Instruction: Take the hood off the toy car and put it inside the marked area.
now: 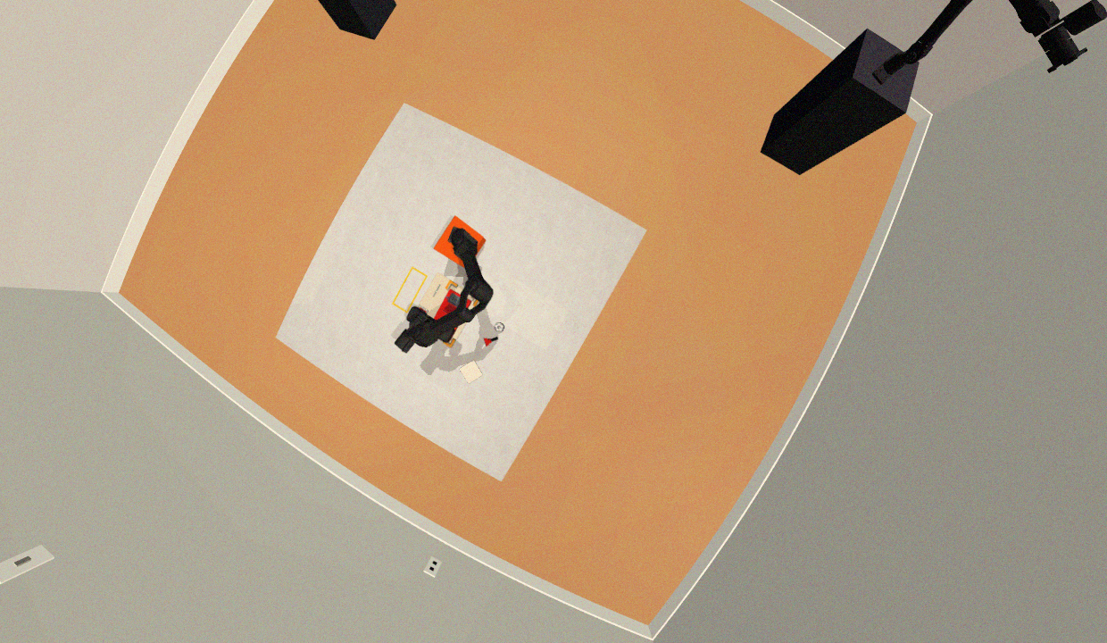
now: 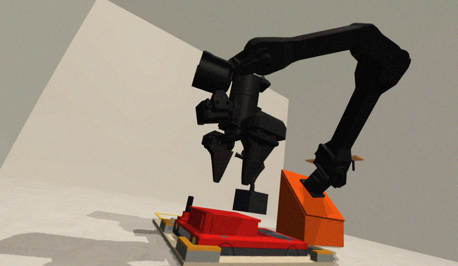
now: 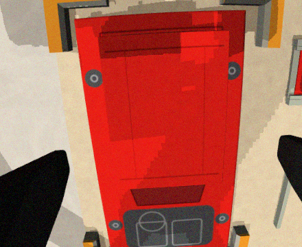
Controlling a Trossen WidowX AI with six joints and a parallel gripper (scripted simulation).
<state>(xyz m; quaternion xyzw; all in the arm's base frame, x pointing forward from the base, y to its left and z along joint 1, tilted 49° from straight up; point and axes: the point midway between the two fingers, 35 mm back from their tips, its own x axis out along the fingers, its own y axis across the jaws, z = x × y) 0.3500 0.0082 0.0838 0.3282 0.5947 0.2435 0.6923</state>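
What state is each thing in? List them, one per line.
Tool: open, empty, hanging above the car, touching nothing.
Toy car: seated on its base between the orange corner brackets.
Hood: on the car, not yet removed.
Marked area: yellow outline, nothing inside it.

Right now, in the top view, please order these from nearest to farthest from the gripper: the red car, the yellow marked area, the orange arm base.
1. Red car, beside the open gripper.
2. Yellow marked area, farther toward the upper left.
3. Orange arm base, farthest, toward the top.
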